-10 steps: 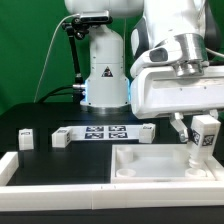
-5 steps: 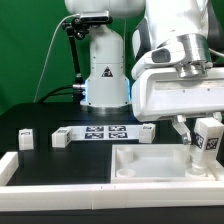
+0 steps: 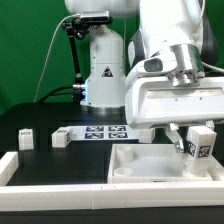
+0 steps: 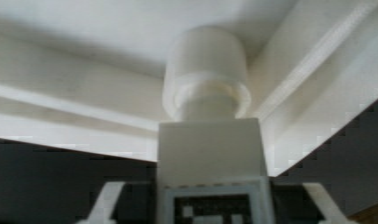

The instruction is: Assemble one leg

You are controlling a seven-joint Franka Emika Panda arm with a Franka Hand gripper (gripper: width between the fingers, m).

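My gripper (image 3: 193, 141) is shut on a leg (image 3: 199, 141), a small white post with a black-and-white tag on its side. I hold it tilted just above the near right corner of the large flat white piece with recesses (image 3: 140, 160). In the wrist view the leg (image 4: 211, 110) fills the middle, its round end pointing at a corner of the white piece (image 4: 97, 90). My fingers (image 4: 111, 200) sit on both sides of its tagged end. Two more legs (image 3: 26, 138) (image 3: 62, 137) stand on the black table at the exterior view's left.
The marker board (image 3: 104, 131) lies in the middle of the table behind the white piece. A white rail (image 3: 50, 176) runs along the table's front edge. The robot base (image 3: 103, 70) stands at the back.
My gripper has moved down and slightly toward the exterior view's left with the leg, which is now more tilted and closer to the white piece's corner.
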